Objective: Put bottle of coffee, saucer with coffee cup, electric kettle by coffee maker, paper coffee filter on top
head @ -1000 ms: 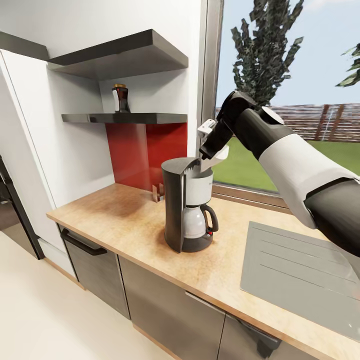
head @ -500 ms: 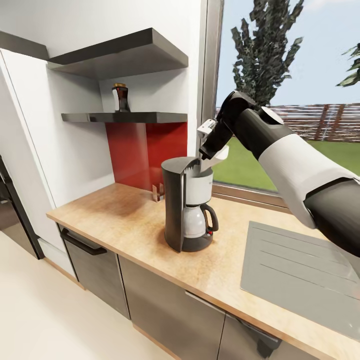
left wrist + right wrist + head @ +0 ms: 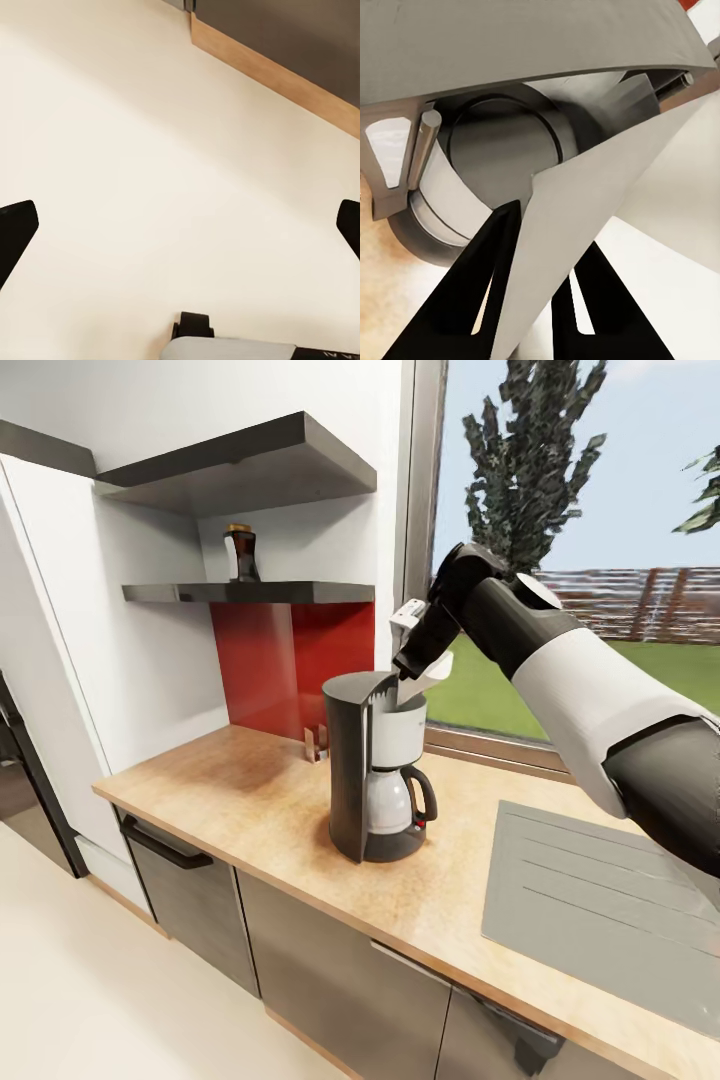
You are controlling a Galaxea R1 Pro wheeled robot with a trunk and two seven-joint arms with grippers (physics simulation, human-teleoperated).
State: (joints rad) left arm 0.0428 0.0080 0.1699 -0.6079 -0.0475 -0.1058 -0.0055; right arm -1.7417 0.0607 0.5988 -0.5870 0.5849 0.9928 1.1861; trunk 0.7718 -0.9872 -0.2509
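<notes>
One paper filter [image 3: 585, 225] pinched between my right gripper's [image 3: 407, 678] fingers, hanging just above the coffee maker's [image 3: 375, 780] open top. Left gripper [image 3: 180, 225] spread wide over bare floor [image 3: 150, 150], holding nothing.

I count one coffee maker [image 3: 375, 780] on the countertop [image 3: 260, 810], one paper coffee filter [image 3: 425, 678] held between my right gripper's [image 3: 536, 259] two fingers [image 3: 484, 262], one bottle of coffee [image 3: 240, 555], two wall shelves [image 3: 250, 595], and two left gripper fingertips [image 3: 15, 232]
</notes>
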